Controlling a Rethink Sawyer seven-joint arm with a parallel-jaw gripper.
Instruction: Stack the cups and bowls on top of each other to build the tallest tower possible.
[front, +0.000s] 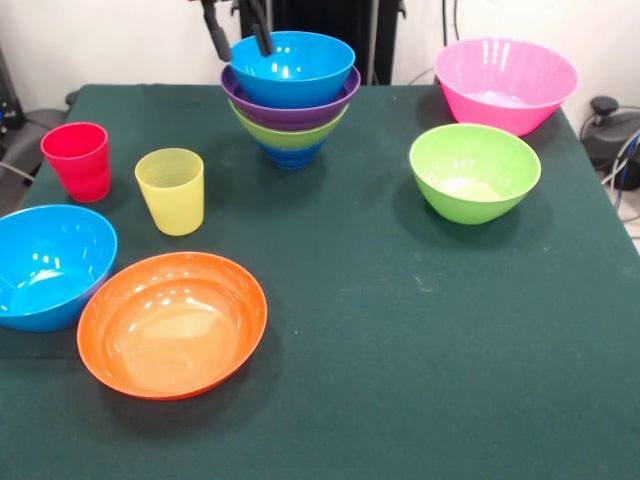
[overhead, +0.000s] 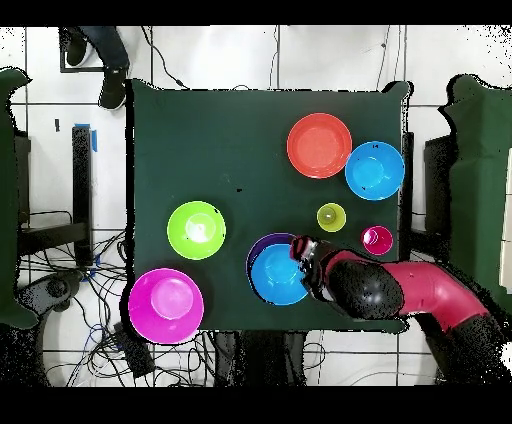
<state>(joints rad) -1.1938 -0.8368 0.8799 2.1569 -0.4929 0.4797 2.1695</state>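
Tower: light blue on top, purple, lime green, dark blue lowest. Loose: pink bowl, lime green bowl, orange bowl, light blue bowl. Red cup, translucent yellow cup. Dark green table. Red-and-black arm.

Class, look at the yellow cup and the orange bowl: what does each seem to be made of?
Yellow cup: probably translucent plastic, since its inside shows faintly through the wall. Orange bowl: likely glossy, opaque plastic, with bright highlights on its smooth inside.
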